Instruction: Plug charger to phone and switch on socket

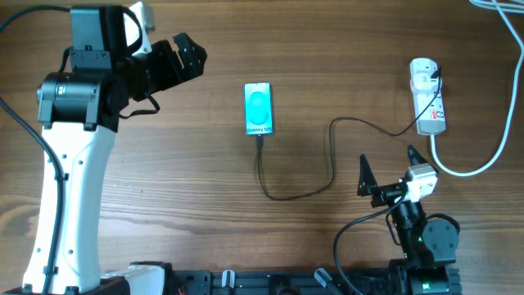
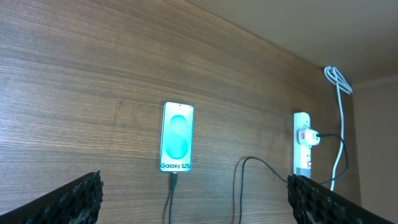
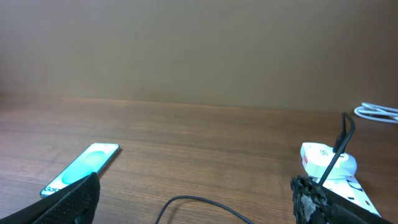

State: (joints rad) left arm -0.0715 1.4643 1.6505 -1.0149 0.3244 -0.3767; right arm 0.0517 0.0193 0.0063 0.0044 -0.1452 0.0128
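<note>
Phone (image 1: 258, 108) lies flat, screen up, in the middle. Thin black cable (image 1: 304, 190) meets its lower edge, loops slackly, and runs to the white power strip (image 1: 427, 106) on the right. That is probably why the right gripper (image 1: 389, 168) sits nearest it, for the switch. Both it and the left gripper (image 1: 184, 57) have jaws apart, holding nothing.

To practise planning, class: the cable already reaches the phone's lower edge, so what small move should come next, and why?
Probably ease the right arm's fingers toward the socket and its red switch. The charger already meets the phone, those fingers stand open and empty, and they are the nearer pair.
</note>
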